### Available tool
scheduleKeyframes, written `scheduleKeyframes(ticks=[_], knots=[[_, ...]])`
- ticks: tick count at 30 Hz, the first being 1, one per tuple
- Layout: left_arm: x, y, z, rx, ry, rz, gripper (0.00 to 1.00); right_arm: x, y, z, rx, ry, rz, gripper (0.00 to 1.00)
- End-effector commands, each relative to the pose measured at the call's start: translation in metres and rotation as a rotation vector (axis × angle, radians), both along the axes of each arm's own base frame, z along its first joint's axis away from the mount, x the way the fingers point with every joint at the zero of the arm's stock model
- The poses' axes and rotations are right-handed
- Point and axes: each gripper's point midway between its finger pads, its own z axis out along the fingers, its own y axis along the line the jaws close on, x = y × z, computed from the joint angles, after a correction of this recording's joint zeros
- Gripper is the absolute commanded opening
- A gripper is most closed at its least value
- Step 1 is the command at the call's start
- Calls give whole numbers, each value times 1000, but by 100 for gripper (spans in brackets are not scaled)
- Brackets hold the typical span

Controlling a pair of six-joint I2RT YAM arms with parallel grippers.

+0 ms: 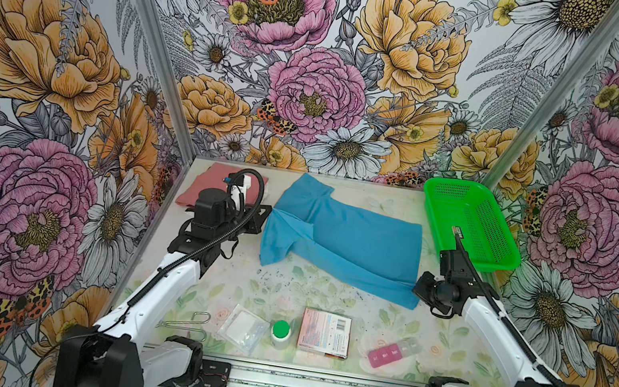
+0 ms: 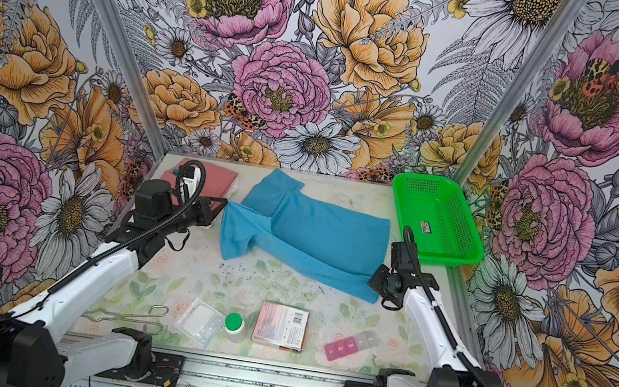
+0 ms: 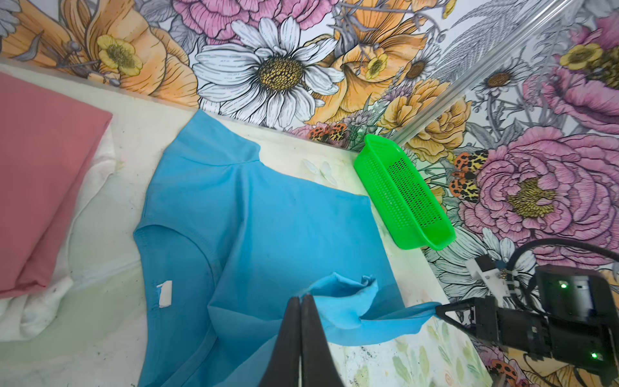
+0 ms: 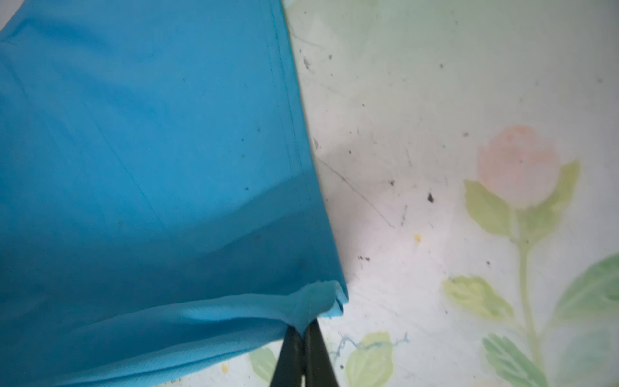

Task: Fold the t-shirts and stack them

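Cloth: soft sky-blue t-shirt [image 1: 351, 235] | left gripper [image 3: 300, 298] pinches puckered fold | right gripper [image 4: 306, 324] pinches stitched hem

Matt cloth blue t-shirt [image 1: 356, 235], glossy plastic basket [image 1: 483, 230], table [image 1: 285, 283] perhaps laminated.

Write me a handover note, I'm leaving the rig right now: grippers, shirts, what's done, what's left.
Left gripper: shut on a bunched edge of the blue t-shirt.
Right gripper: shut on its hem corner.
Pink t-shirt: folded, far left, lying on white fabric.
Done: pink folded.
Left: fold the blue, stack it on the pink.
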Motion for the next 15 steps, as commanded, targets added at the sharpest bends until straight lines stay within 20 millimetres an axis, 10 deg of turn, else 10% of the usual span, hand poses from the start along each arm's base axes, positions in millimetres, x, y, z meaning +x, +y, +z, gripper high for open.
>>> scheduleKeyframes(ticks=[1, 15], knots=[[23, 3, 11, -4, -56, 42, 0, 49, 2, 11, -15, -87, 56, 0], [78, 4, -31, -11, 26, 54, 0, 90, -6, -35, -12, 2, 56, 0]])
